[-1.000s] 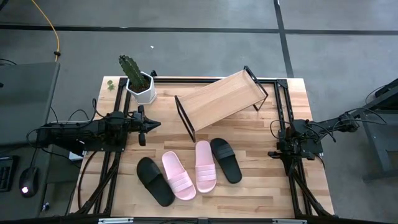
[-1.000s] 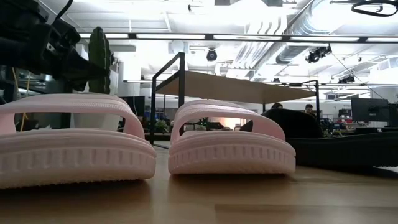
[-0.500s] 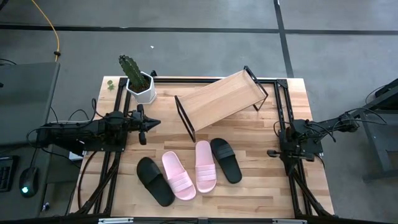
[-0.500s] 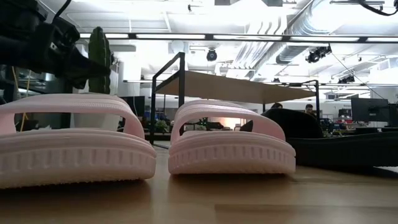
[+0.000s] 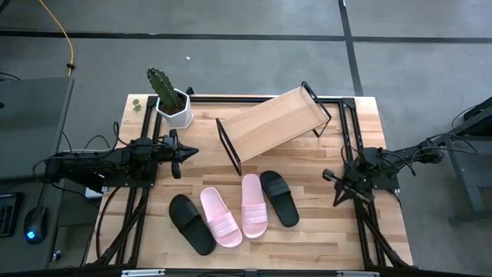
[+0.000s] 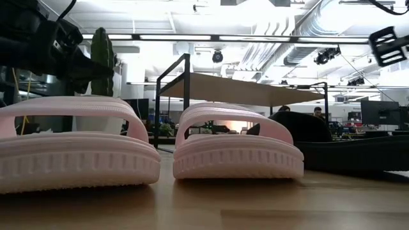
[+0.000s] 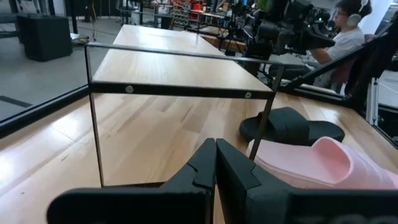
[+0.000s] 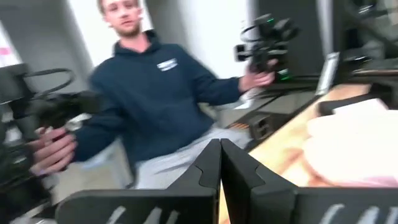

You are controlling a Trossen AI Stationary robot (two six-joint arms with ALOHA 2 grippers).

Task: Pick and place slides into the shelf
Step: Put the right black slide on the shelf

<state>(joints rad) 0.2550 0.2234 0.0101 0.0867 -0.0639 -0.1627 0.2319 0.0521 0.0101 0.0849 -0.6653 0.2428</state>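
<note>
Four wide-strap slides, two matte black (image 5: 278,198) and two pale pink (image 5: 254,205), lie on the butcher-block table (image 5: 307,238) before the light wooden shelf (image 5: 270,123). My left gripper (image 5: 187,154) and right gripper (image 5: 329,176) hover pressed together.

2 matte black slide sandals (image 5: 191,224) (image 5: 279,198), 2 pale pink slide sandals (image 5: 221,217) (image 5: 254,205), 1 light wood plank shelf w/ black metal end frames (image 5: 270,123), 1 green cactus in white pot (image 5: 171,98).

Potted cactus (image 5: 165,94); seemingly hooded person (image 8: 158,106)
</note>
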